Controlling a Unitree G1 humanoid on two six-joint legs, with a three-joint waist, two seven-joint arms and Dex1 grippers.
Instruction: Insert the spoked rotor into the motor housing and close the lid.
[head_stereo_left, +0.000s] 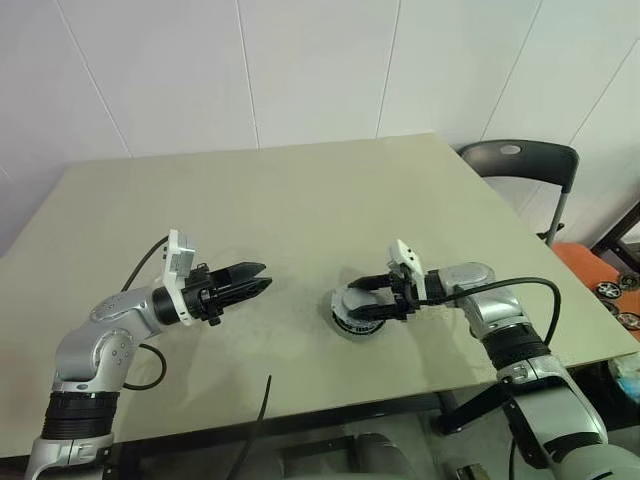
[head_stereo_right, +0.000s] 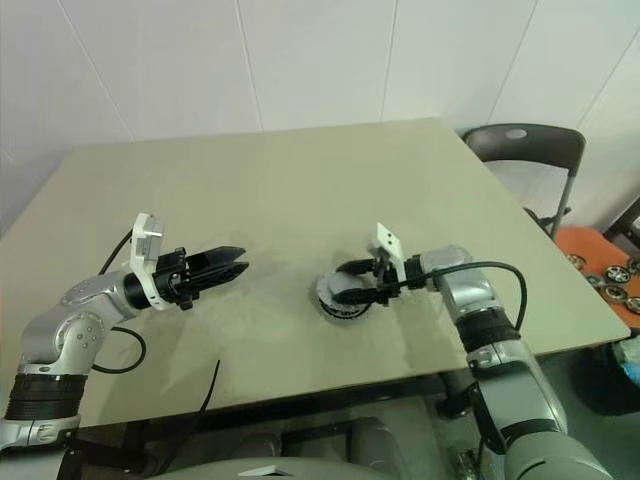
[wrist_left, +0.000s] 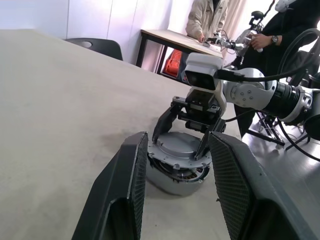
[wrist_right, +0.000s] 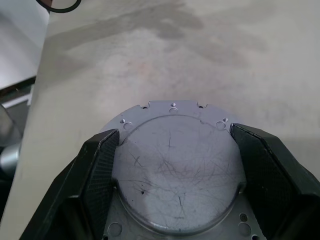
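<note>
Lid (wrist_right: 175, 165), a grey scratched disc, sits on top of the motor housing (wrist_left: 175, 172) near the desk's (head_stereo_left: 300, 200) front edge, right of centre. Right pincer (head_stereo_left: 372, 300) straddles the lid, one finger on each side, touching its raised centre. Left pincer (head_stereo_left: 255, 277) hovers well apart to the left, empty, its jaws narrowly parted and aimed at the housing.
</note>
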